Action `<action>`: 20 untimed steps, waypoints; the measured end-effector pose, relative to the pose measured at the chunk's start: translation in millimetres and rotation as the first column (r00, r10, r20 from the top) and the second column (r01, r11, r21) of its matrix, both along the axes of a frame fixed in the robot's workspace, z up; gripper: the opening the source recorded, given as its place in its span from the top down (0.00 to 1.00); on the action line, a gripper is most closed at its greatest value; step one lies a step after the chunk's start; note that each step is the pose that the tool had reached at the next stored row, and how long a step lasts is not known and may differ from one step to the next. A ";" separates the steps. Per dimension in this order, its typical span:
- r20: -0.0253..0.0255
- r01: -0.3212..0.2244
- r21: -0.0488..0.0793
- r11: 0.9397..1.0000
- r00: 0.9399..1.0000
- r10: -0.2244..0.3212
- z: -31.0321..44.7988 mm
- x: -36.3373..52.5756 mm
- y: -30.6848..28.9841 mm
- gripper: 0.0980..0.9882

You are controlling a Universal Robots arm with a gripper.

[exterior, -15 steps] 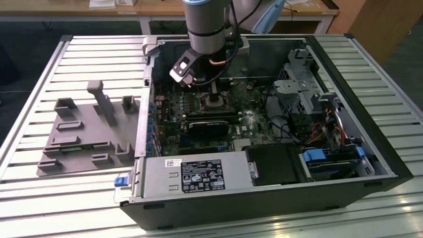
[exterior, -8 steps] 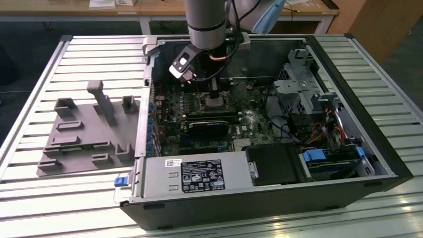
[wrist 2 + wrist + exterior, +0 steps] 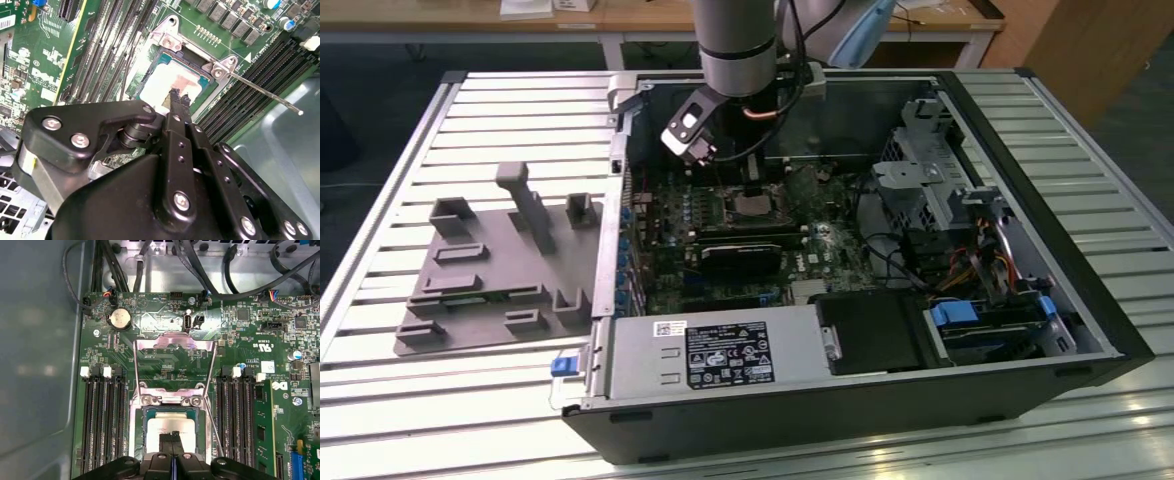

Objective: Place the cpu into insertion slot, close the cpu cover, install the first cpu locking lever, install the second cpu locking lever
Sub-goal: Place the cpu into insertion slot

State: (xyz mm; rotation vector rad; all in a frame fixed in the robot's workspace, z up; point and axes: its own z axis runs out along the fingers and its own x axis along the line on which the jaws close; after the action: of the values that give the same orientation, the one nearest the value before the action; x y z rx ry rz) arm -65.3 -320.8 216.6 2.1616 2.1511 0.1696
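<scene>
Your black end effector [image 3: 176, 96], closed on nothing, hovers over the small flat silvery-grey square cpu [image 3: 165, 82], which looks light, rigid and fragile, best held by its edges.

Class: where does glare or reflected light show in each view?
Exterior view: glare streaks the table slats nearest the camera. First wrist view: the raised cpu cover reflects a pale pink sheen. Second wrist view: the cpu top looks washed pale.
</scene>
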 end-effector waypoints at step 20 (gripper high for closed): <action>-0.074 0.012 -0.027 1.000 0.997 -0.014 -2.0 12.1 -0.1 1.00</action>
State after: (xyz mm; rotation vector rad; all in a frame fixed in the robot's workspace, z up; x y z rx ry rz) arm -53.2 -320.9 214.6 2.2001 2.1648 0.0609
